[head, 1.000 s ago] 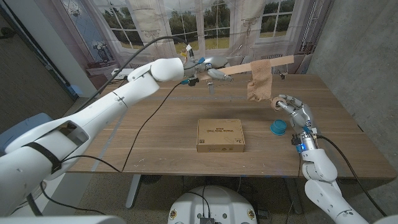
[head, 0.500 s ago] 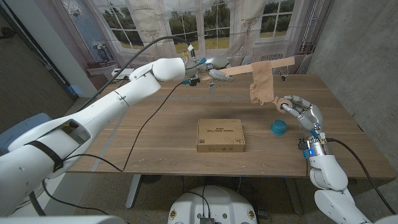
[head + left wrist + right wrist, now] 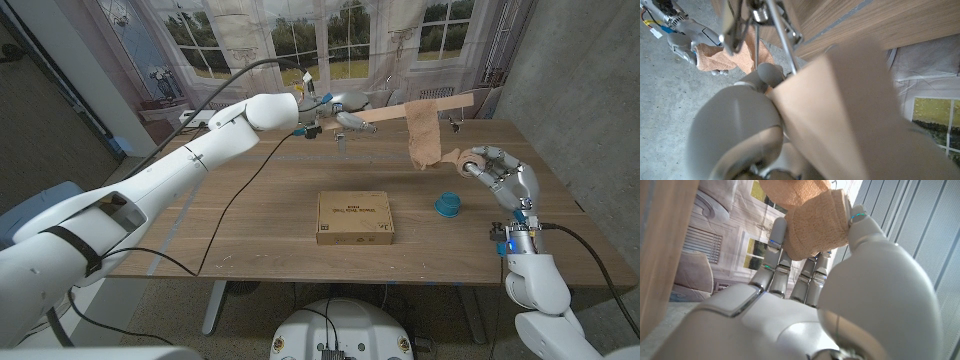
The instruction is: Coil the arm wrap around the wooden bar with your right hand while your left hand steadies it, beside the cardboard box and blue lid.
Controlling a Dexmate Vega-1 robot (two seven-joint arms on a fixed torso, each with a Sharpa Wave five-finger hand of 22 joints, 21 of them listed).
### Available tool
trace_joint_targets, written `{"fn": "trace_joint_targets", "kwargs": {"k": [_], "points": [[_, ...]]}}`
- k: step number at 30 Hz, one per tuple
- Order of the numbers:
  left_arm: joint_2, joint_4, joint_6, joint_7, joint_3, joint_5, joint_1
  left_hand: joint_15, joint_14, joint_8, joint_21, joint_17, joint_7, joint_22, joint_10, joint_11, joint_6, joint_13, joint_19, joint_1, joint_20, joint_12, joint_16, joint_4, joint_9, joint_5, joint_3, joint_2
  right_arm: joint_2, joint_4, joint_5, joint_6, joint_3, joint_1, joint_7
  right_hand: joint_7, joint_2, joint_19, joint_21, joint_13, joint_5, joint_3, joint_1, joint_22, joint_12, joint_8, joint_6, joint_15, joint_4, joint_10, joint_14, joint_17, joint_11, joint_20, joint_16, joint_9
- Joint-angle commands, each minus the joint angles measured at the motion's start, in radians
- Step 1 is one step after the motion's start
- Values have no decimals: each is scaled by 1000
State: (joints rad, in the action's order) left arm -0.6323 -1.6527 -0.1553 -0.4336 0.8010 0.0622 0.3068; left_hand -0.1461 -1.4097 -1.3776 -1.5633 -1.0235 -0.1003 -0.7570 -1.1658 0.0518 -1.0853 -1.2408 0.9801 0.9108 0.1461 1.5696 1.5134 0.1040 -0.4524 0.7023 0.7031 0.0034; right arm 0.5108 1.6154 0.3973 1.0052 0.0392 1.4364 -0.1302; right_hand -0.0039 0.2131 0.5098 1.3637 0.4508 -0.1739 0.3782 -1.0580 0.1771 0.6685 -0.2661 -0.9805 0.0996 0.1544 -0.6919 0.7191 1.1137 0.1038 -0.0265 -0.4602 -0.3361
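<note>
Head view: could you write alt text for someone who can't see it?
A robot's left hand holds a wooden bar up over a table while its right hand grips a roll of tan wrap hanging from the bar. A cardboard box and blue lid lie on the table.

I see a tan, rough-woven cloth wrap point(image 3: 424, 135) over a smooth, pale matt wooden bar point(image 3: 400, 110). The table point(image 3: 250, 210) is matt grained wood; the box point(image 3: 354, 217) plain brown cardboard; the lid point(image 3: 447, 205) blue plastic. My right hand point(image 3: 497, 172) looks like glossy grey plastic.
</note>
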Motion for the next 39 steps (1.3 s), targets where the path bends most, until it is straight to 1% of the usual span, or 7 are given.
{"fn": "trace_joint_targets", "kwargs": {"k": [1,4,8,21,29,36,39], "points": [[-3,-10,7,-5,3,0,2,-4,-1,-5,-4,-4,-18,-9,-6,10,20,-3,0,-1,28,6,5,-1,-1,-2,6,9,-44,39,-141,86,-62,16,-141,-12,-335,-28,0,33,2,8,-321,3,-8,-1,-4,-326,-12,-168,466,4,-71,-157,2,-3],[-5,-13,12,-8,4,2,2,-3,-1,-7,-2,0,-18,-8,-5,11,20,-3,0,-2,28,6,1,-1,-5,-2,6,9,-48,47,-163,92,-71,15,-160,-12,-335,-29,1,31,1,8,-320,3,-9,-1,-4,-326,-12,-170,467,5,-72,-157,3,-3],[-5,-13,18,-19,8,1,-2,-4,-4,-5,-3,6,-19,-9,-5,11,23,-3,-1,-2,28,6,-1,-1,-1,-2,6,9,-68,81,-230,83,-110,18,-198,-14,-335,-31,2,31,1,8,-320,4,-10,-1,-6,-326,-11,-171,468,7,-71,-157,3,-3],[-4,-21,33,-27,15,8,-5,-3,-2,-8,0,0,-18,-5,-5,11,23,-3,0,-4,29,6,2,-1,-2,-2,7,10,-82,170,-323,56,-165,16,-263,-16,-334,-37,7,30,0,6,-319,4,-14,1,-7,-327,-9,-175,470,8,-68,-157,10,-3],[0,-25,47,-44,24,11,-12,-3,-2,-8,0,0,-18,-5,-3,9,23,-3,-1,-4,28,6,2,0,-1,-2,7,10,-52,281,-388,-69,-224,24,-283,-16,-334,-39,11,34,0,6,-317,5,-15,3,-7,-327,-9,-175,472,10,-69,-156,12,-3],[-1,-36,64,-43,27,17,-10,-3,-1,-10,-1,-3,-19,-4,-3,9,23,-3,0,-5,29,6,3,0,-2,-2,8,10,0,360,-423,-151,-263,21,-277,-15,-334,-41,14,33,0,6,-318,5,-18,3,-8,-327,-7,-175,473,11,-67,-157,15,-4],[0,-39,67,-43,28,20,-10,-3,0,-10,-1,-4,-17,-2,-5,12,23,-3,-1,-5,27,7,3,1,0,-2,8,10,35,376,-412,-176,-267,15,-261,-15,-334,-41,16,32,0,6,-319,5,-19,3,-10,-327,-6,-177,474,10,-69,-157,18,-4]]}}
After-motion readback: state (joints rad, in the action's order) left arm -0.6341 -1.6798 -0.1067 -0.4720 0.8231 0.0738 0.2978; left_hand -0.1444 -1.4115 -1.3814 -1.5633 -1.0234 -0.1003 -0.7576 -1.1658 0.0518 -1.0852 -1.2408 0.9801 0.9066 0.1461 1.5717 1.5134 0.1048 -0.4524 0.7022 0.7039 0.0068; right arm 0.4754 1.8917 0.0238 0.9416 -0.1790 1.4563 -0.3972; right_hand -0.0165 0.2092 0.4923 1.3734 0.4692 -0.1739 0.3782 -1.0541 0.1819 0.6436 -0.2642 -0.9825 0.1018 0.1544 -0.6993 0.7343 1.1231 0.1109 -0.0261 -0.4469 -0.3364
